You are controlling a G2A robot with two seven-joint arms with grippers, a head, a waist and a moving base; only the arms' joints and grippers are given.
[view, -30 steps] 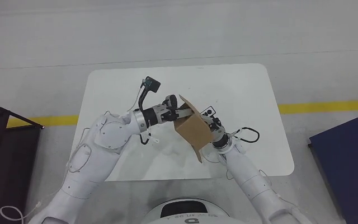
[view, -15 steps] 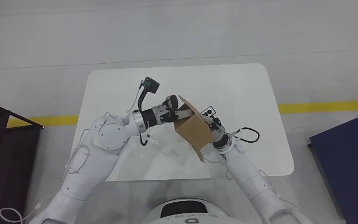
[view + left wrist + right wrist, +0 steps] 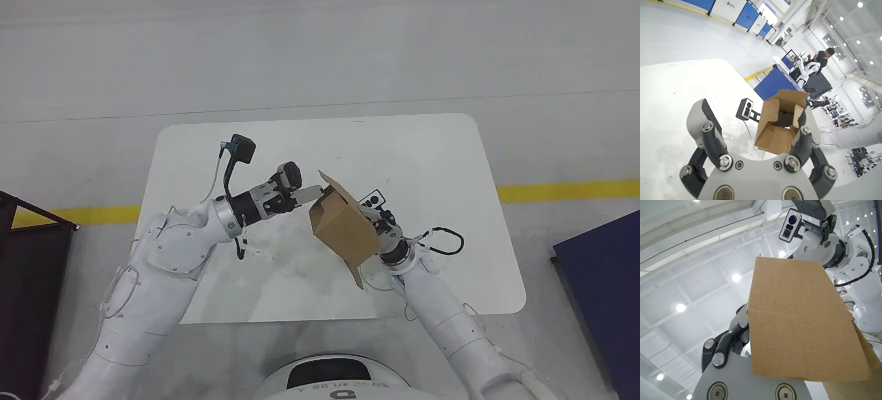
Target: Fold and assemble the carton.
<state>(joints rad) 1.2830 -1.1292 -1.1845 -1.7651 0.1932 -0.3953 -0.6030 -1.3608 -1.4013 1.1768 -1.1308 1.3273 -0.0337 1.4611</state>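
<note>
We pinch the carton (image 3: 343,233) in our right gripper (image 3: 372,222) over the middle of the table (image 3: 430,160) so its open end faces our left gripper (image 3: 299,183), jaws wide and empty, ready to fold flaps

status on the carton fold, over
Left gripper open, off the carton. Right gripper holds carton tilted, end flaps not closed. Nothing blocking.

Plain brown carton (image 3: 344,232), no print, on show over a white table (image 3: 420,160). Left gripper (image 3: 755,108) — silvery fingers (image 3: 694,117), black ridged pads (image 3: 712,115). Yellow stripe (image 3: 570,190) — pale grey floor (image 3: 300,60).
</note>
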